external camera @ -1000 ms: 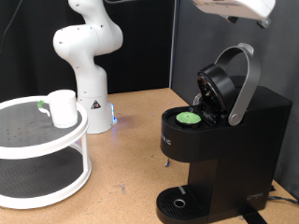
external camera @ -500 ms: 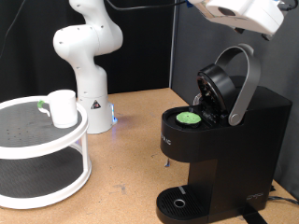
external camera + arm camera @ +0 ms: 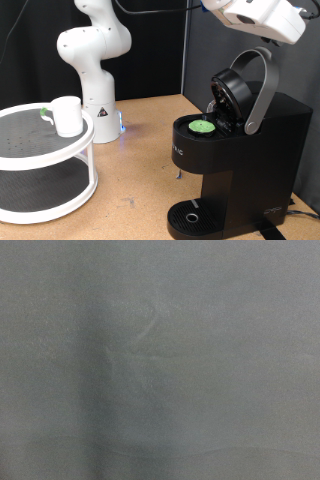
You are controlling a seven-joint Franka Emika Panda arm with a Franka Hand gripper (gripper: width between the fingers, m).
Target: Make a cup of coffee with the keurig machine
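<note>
The robot's hand (image 3: 262, 18) has slid from the exterior view's top right edge to just above the raised lid handle of the coffee machine (image 3: 240, 150), jaws out of sight, so I cannot tell their spread. The lid stands open with a green-topped pod (image 3: 203, 127) seated, so loading looks done. The cup (image 3: 66, 115) sits well apart on a white two-tier stand (image 3: 88, 152); the table (image 3: 140, 170) between lies open, the drip tray bare.
</note>
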